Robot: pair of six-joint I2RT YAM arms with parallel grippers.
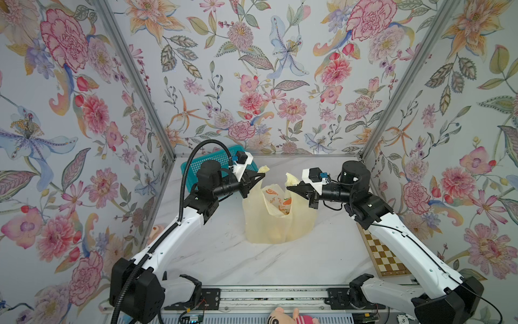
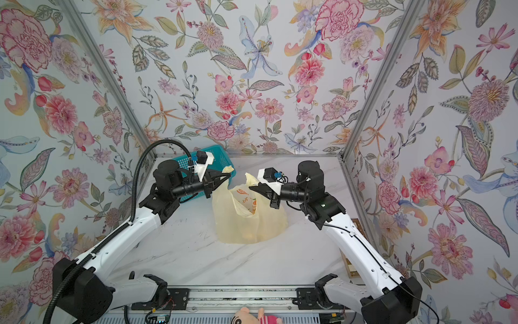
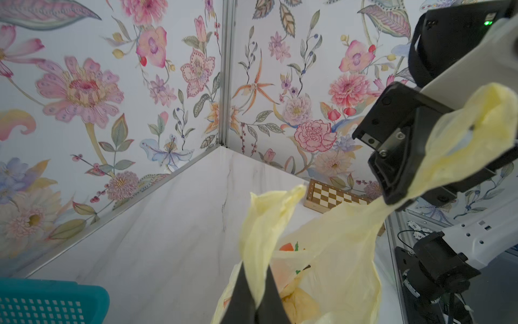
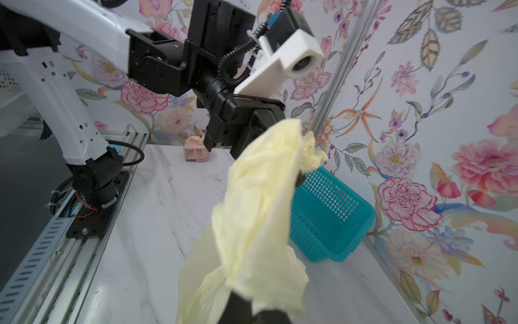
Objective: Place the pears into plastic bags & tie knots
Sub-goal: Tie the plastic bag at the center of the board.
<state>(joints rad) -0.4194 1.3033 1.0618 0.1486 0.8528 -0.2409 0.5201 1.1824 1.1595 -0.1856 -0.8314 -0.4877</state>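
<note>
The pale-yellow plastic bag (image 1: pixel 277 221) (image 2: pixel 246 224) stands on the marble table between both arms, its mouth pulled open. My left gripper (image 1: pixel 263 174) (image 2: pixel 229 176) (image 3: pixel 255 304) is shut on one handle strip (image 3: pixel 263 224), whose end sticks up past the fingers. My right gripper (image 1: pixel 288 188) (image 2: pixel 250 188) (image 4: pixel 253 308) is shut on the other handle strip (image 4: pixel 260 196). The two handles are held apart and no knots show. A yellowish pear (image 3: pixel 300 305) shows inside the bag in the left wrist view; other pears are hidden by the film.
A teal mesh basket (image 1: pixel 193 168) (image 4: pixel 330 218) lies tipped at the back left. A chessboard (image 1: pixel 384 252) (image 3: pixel 333 196) lies along the right wall. A pinkish toy (image 4: pixel 196 151) sits near the left wall. Floral walls close three sides.
</note>
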